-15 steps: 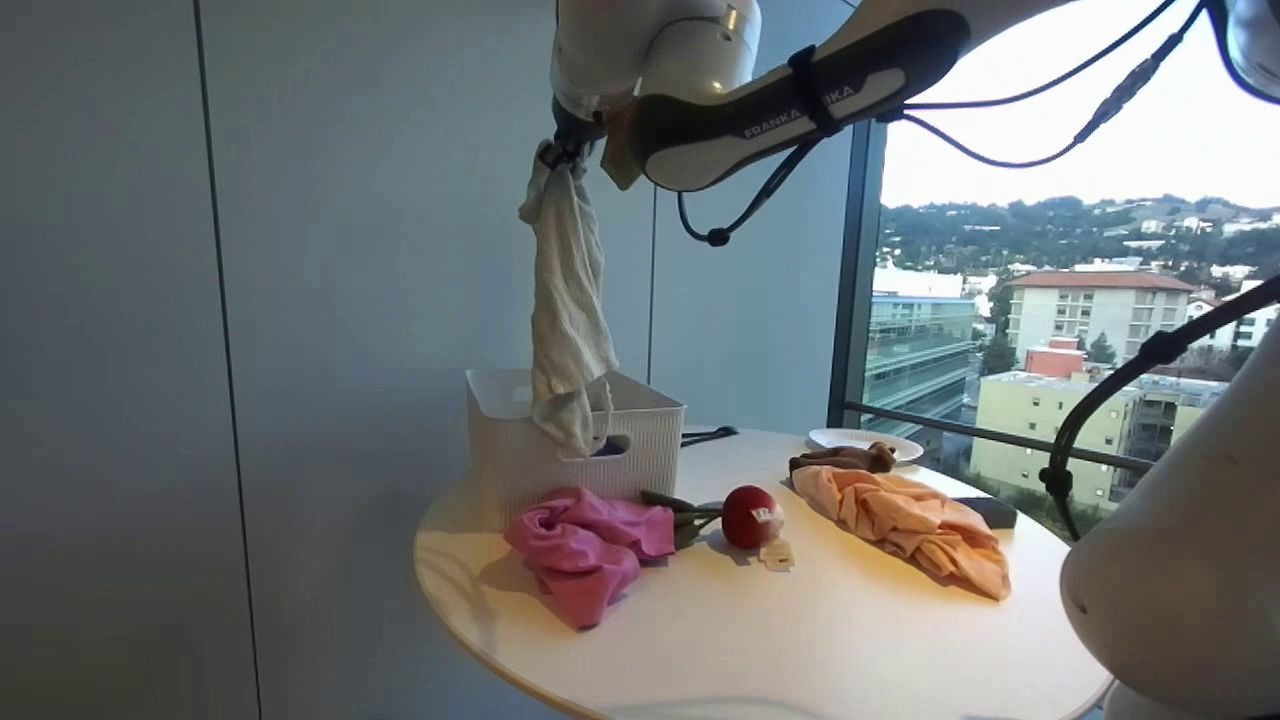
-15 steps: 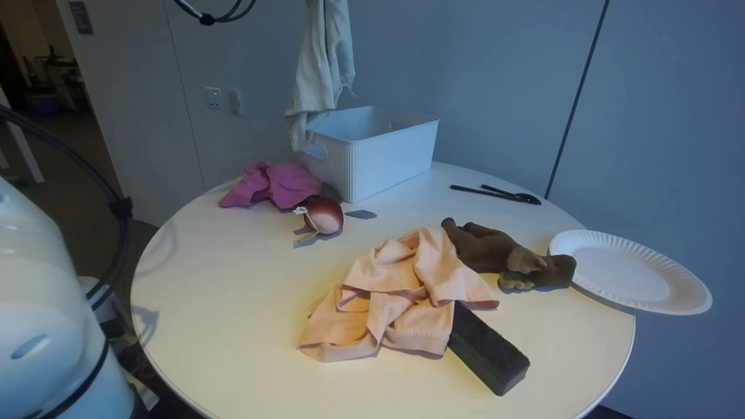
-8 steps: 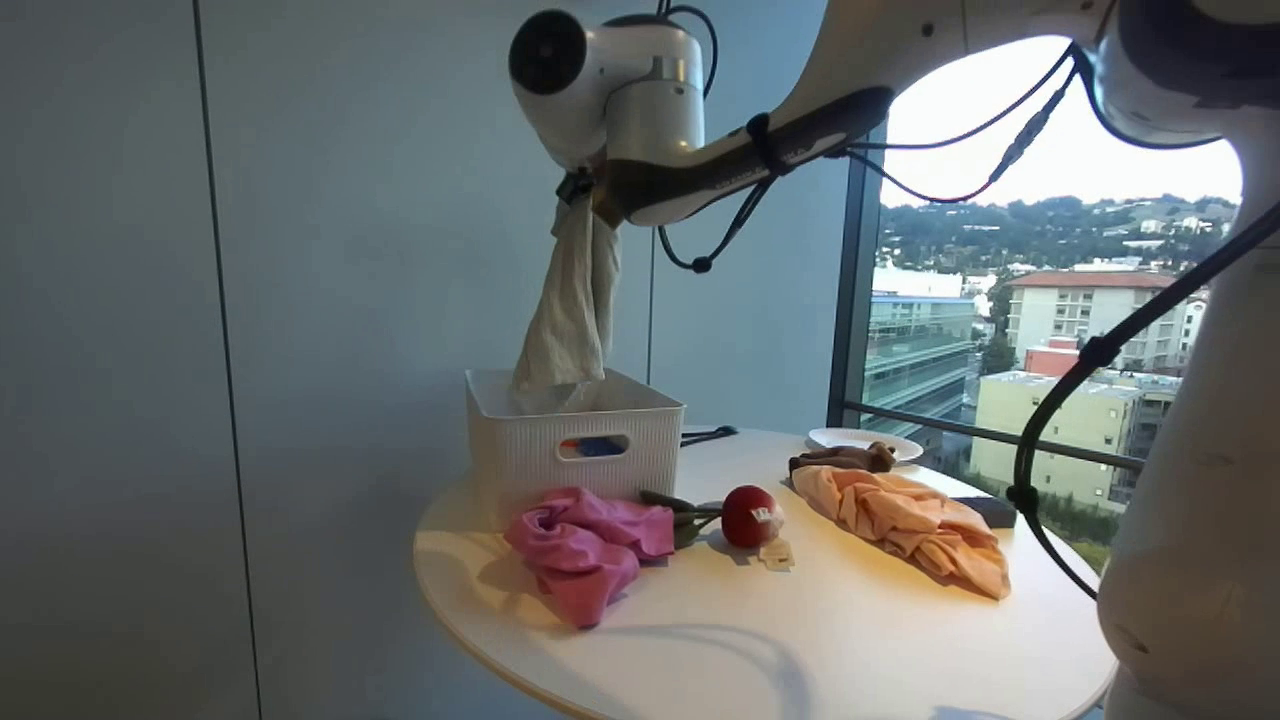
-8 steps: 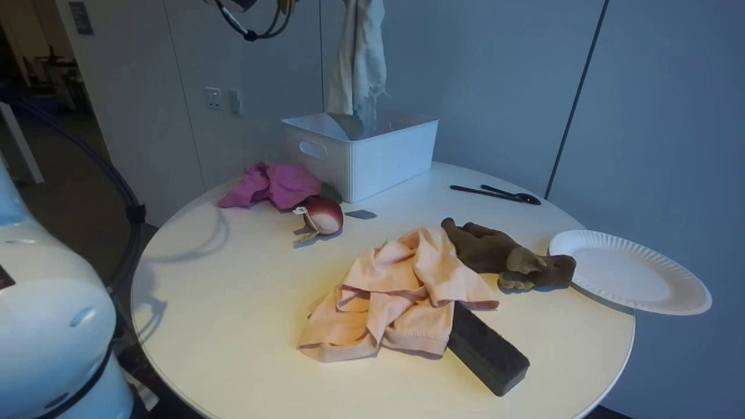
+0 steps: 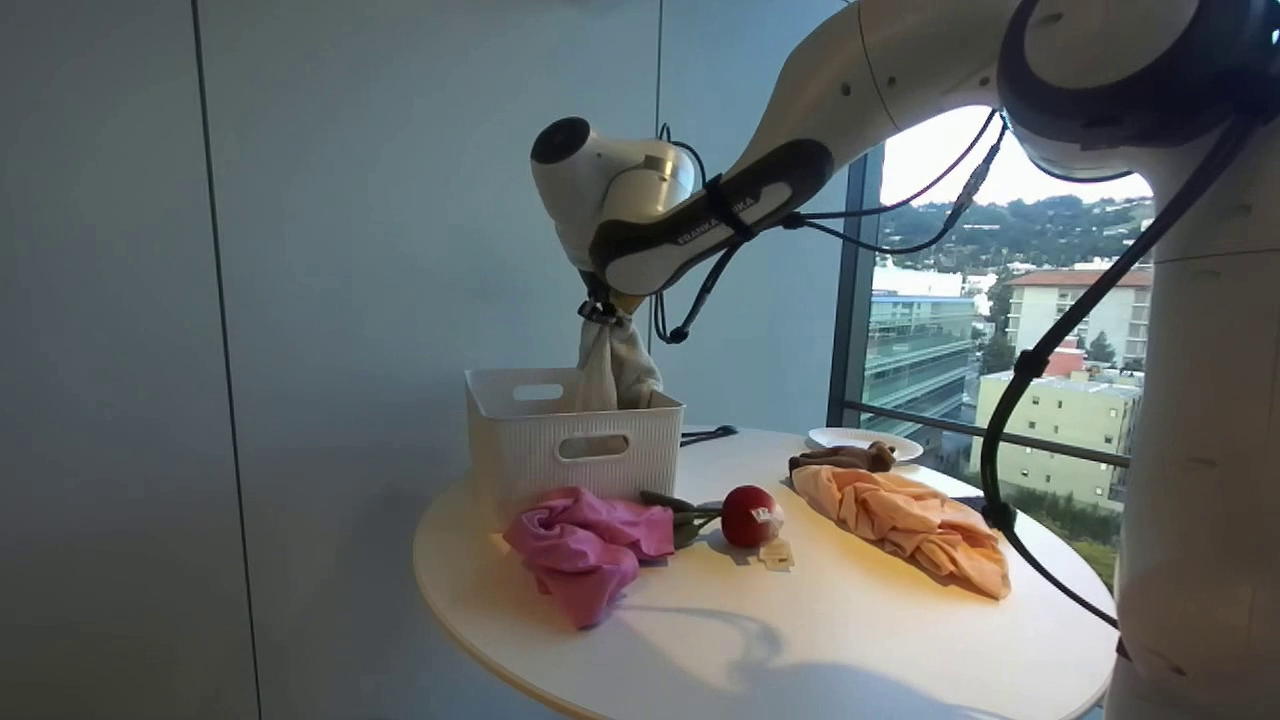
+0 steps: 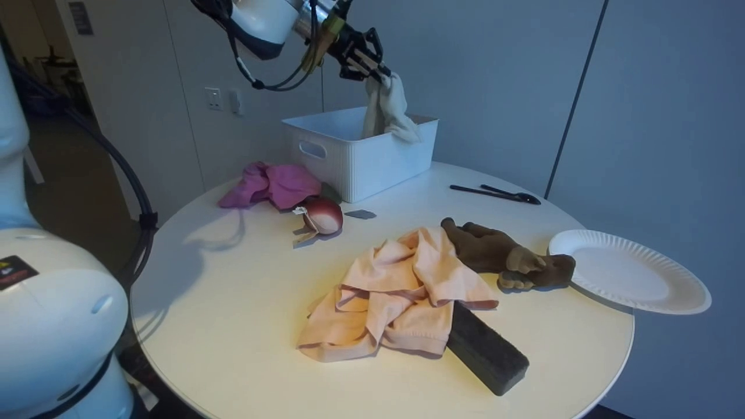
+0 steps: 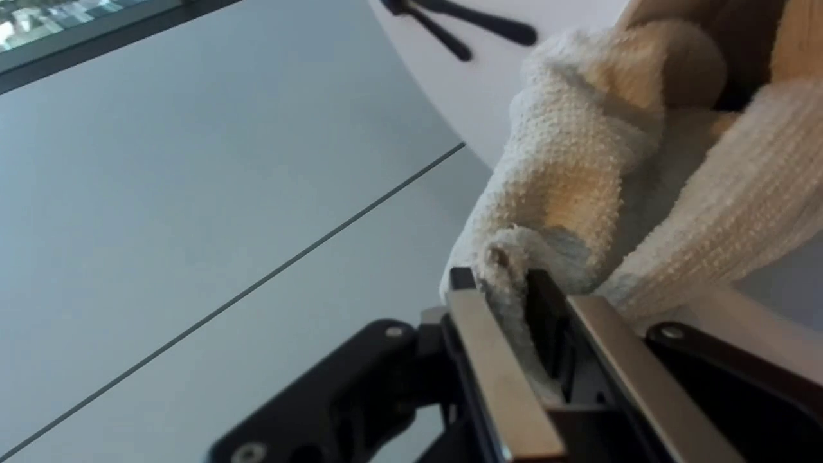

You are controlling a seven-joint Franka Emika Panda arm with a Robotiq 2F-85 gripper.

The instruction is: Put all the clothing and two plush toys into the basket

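In an exterior view, the round table [image 6: 233,337] carries a black spoon [image 6: 528,198] and second utensil [image 6: 477,192] at one o'clock, a paper plate [image 6: 628,276] overhanging the rim at three, and a black oblong block [image 6: 488,352] at four

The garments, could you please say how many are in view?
3: the pink garment beside the basket, the cream garment partly inside it, the orange garment near the brown plush toy. The basket may hide more.

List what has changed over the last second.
The gripper came down, carrying the cream garment from over one end of the basket to partly inside, a fold over a long side. Whether the gripper is letting go, I cannot tell. Unmoved: pink garment, orange garment, red toy, brown toy.
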